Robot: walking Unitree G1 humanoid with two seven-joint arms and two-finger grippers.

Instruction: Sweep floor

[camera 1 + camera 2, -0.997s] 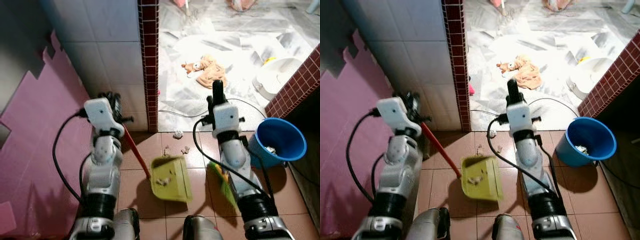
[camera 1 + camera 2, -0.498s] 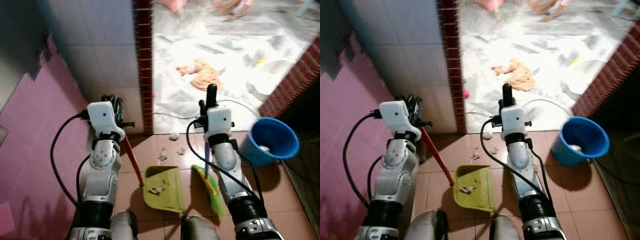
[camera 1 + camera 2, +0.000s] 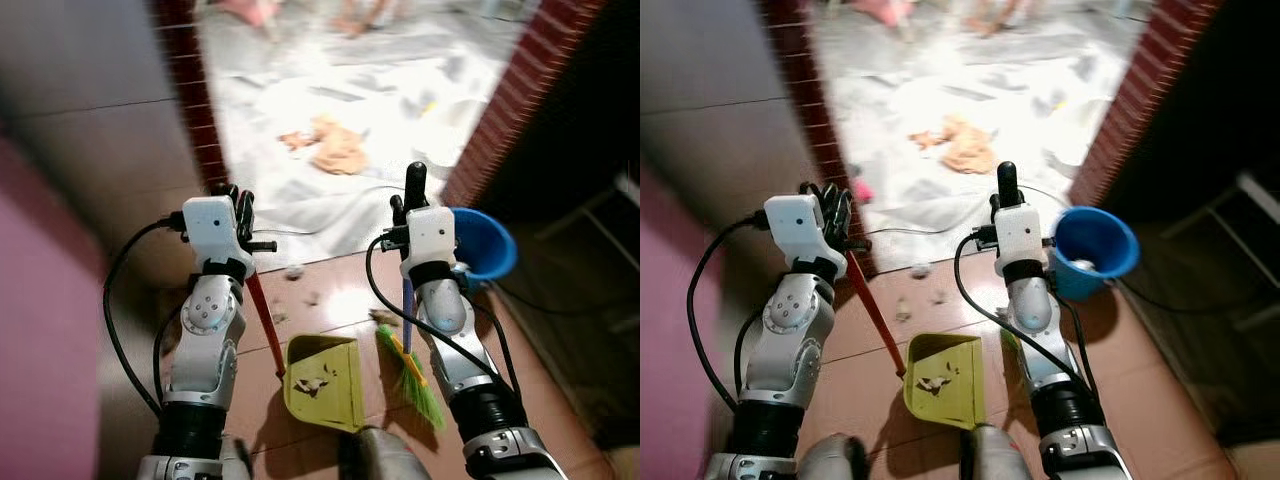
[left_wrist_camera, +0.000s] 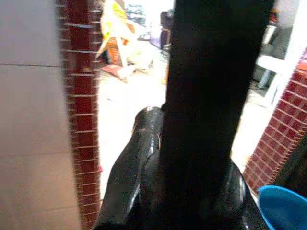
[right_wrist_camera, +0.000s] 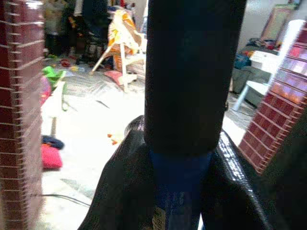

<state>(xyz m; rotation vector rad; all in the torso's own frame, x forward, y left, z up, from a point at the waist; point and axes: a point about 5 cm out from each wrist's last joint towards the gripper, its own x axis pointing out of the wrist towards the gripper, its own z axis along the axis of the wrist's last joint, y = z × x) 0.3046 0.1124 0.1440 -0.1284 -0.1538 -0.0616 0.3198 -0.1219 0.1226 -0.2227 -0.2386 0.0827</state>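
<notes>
Broom: I see my broom (image 3: 408, 362) on the brown tile floor (image 3: 330, 300) in front of me, its green bristles low beside the right arm and its blue handle running up to the right gripper.
Dustpan: the yellow-green dustpan (image 3: 322, 383) is held up off the tiles just left of the bristles, with a few scraps in it; its red handle (image 3: 262, 315) slants up to my left gripper.
Right gripper: my right gripper (image 3: 413, 192) is raised at chest height; in the right wrist view its black fingers (image 5: 192, 72) are wrapped on the blue broom handle.
Left gripper: my left gripper (image 3: 232, 205) holds the top of the red handle; the left wrist view gives me one broad black finger (image 4: 211, 96) and a dark mass behind it, so I cannot tell how wide it stands.
Debris: small scraps (image 3: 296, 272) lie on the tiles ahead of the dustpan, near the doorway.
Bucket: a blue bucket (image 3: 485, 243) stands just right of the right arm.
Surroundings: a brick-edged tiled wall (image 3: 190, 80) on my left, a pale marble floor (image 3: 330, 90) beyond with a crumpled tan cloth (image 3: 335, 150) on it.
</notes>
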